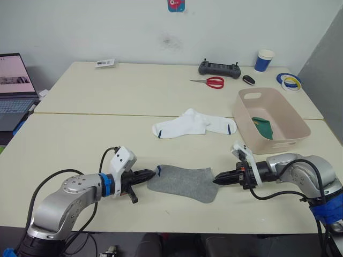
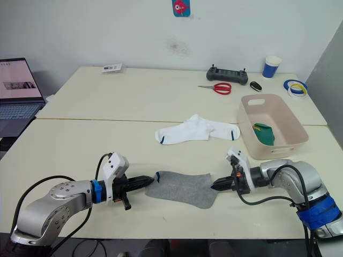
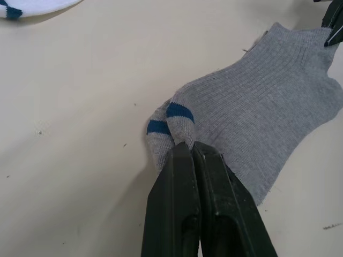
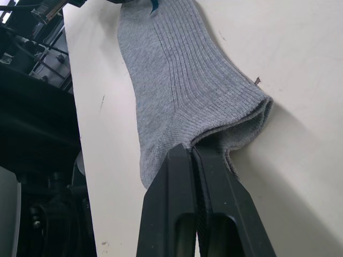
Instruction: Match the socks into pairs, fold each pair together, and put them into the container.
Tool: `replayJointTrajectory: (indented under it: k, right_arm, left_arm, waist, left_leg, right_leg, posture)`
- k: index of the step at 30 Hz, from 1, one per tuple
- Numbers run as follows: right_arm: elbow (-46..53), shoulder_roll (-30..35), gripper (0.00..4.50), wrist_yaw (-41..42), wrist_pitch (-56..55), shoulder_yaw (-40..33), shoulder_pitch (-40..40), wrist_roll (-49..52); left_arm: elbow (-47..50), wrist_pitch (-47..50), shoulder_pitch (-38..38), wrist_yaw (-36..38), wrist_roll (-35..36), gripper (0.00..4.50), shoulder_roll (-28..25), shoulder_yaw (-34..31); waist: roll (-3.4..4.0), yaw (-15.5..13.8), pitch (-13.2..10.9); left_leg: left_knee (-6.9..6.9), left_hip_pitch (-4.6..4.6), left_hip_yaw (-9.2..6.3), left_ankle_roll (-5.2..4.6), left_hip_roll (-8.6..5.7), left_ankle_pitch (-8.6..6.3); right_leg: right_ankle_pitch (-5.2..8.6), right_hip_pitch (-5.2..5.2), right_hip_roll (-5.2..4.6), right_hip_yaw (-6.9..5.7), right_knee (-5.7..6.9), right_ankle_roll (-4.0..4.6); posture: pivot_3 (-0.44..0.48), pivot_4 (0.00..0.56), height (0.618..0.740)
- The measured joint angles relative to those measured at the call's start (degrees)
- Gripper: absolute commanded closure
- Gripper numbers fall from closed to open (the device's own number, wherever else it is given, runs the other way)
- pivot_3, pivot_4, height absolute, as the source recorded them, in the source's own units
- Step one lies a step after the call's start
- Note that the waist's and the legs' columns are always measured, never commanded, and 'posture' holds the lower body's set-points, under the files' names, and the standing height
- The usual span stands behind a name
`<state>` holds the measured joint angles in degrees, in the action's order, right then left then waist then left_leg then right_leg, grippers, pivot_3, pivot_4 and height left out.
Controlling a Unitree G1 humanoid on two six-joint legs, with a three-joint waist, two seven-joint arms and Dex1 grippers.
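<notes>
Two grey socks (image 1: 183, 182) with small blue marks lie stacked flat near the table's front edge. My left gripper (image 1: 151, 174) is shut on their blue-marked end (image 3: 171, 120). At the opposite, cuff end (image 4: 236, 126), my right gripper (image 1: 217, 180) is shut on them too. A pair of white socks (image 1: 192, 124) with dark tips lies in the middle of the table. The pale pink container (image 1: 292, 140) stands at the right, with a dark green sock (image 1: 262, 127) inside it.
Red scissors (image 1: 211, 82), a black controller (image 1: 219, 68), a blue-and-white paper cup (image 1: 264, 60) and tape rolls (image 1: 289, 81) sit along the far right. A laptop (image 1: 13, 88) stands off the table's left side. A small card (image 1: 105, 63) lies at the far left.
</notes>
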<state>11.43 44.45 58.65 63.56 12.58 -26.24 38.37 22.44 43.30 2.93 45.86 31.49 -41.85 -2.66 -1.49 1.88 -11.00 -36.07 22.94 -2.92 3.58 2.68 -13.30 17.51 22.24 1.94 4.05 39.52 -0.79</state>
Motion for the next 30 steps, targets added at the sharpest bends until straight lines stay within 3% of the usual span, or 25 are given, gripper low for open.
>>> replayJointTrajectory:
  k: [17, 20, 29, 30]
  right_arm:
    - [0.18, -0.71, 4.47, -0.19, 0.72, 0.01, 0.49, -0.01]
    - [0.21, -0.70, 3.81, -0.12, 0.28, 0.01, 0.49, -0.11]
    - [0.29, -0.59, 0.69, -0.76, -1.08, -1.68, 0.44, -0.10]
    - [0.29, -0.40, 0.68, -1.00, -1.29, -2.58, 0.33, -0.09]
  left_arm:
    - [-0.25, -0.10, 0.12, -0.13, -0.36, 4.50, -0.02, -0.01]
    - [-0.28, -0.80, 0.10, 0.34, -0.35, 3.87, -0.02, -0.03]
    - [-1.19, -2.51, 0.06, 0.91, -0.97, 0.96, -0.47, -1.85]
    - [-1.43, -2.57, -0.02, 0.98, -0.99, 0.64, -1.01, -2.62]
  waist:
    - [0.00, 0.00, 0.00]
    - [0.00, 0.00, 0.00]
    - [0.00, 0.00, 0.00]
    - [0.00, 0.00, 0.00]
  left_leg:
    - [0.00, 0.00, 0.00, 0.00, 0.00, 0.00]
    - [0.00, 0.00, 0.00, 0.00, 0.00, 0.00]
    - [0.00, 0.00, 0.00, 0.00, 0.00, 0.00]
    - [0.00, 0.00, 0.00, 0.00, 0.00, 0.00]
  right_leg:
    - [0.00, 0.00, 0.00, 0.00, 0.00, 0.00]
    - [0.00, 0.00, 0.00, -0.01, 0.00, 0.00]
    - [0.00, 0.00, 0.00, -0.01, 0.01, 0.00]
    - [0.00, 0.00, 0.00, -0.01, 0.01, 0.00]
  posture:
    - [0.000, 0.150, 0.740]
    - [0.000, 0.150, 0.740]
    - [0.000, 0.150, 0.740]
    - [0.000, 0.150, 0.740]
